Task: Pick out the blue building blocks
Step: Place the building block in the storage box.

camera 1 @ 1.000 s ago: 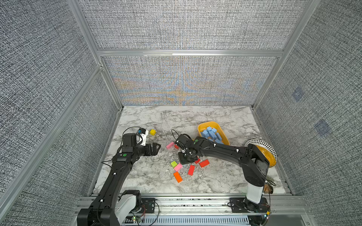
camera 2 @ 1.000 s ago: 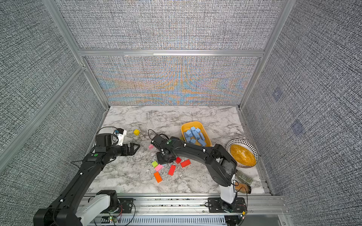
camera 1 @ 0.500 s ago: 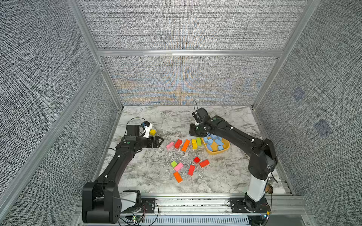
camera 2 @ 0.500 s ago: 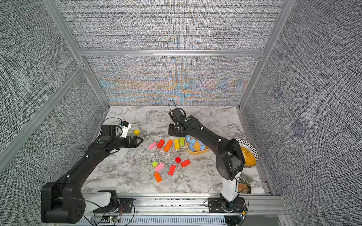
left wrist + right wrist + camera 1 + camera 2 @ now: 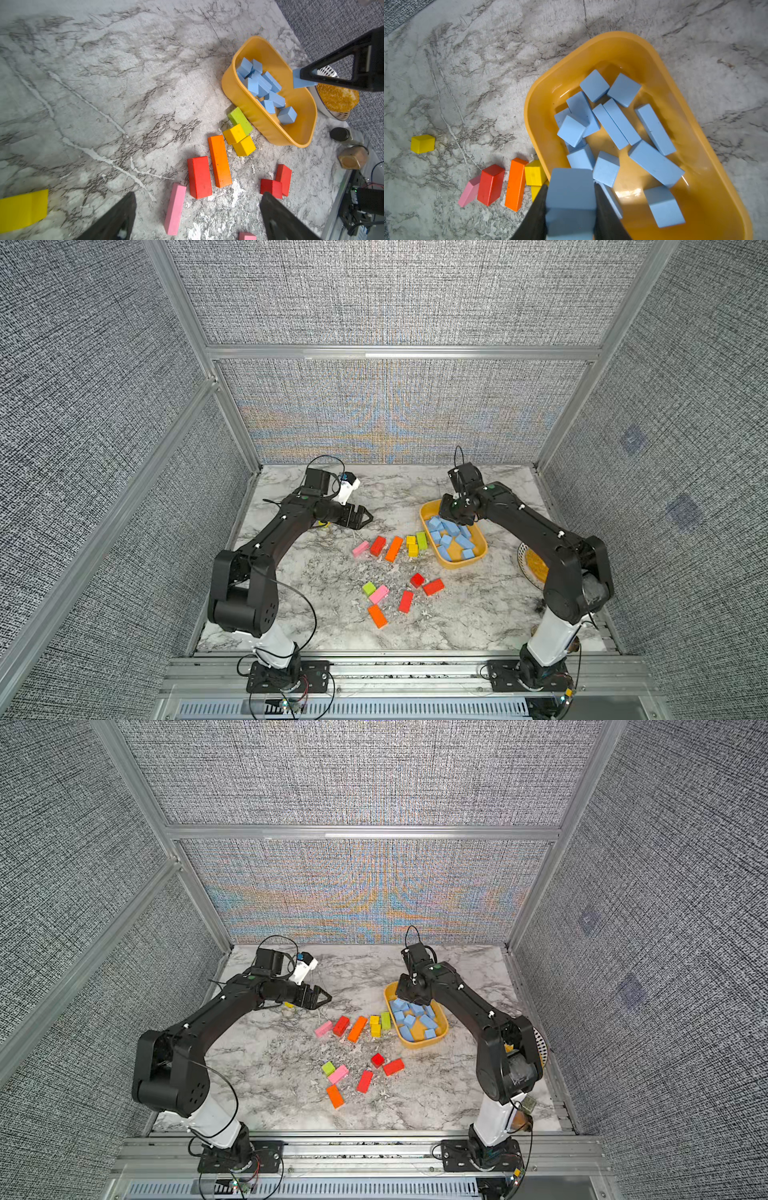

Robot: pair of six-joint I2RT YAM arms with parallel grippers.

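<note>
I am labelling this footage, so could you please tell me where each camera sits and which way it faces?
Top views: high in front, facing down onto the table; left arm, right arm show.
Left wrist: on the left arm, facing the yellow tub; the open left gripper shows.
Right wrist: above the tub, facing down; right gripper clamps a blue block.
Shared: all views show the tub's blue building blocks.

held blue block [image 5: 571, 199] cropped, plate [image 5: 541, 1042] half hidden
</note>
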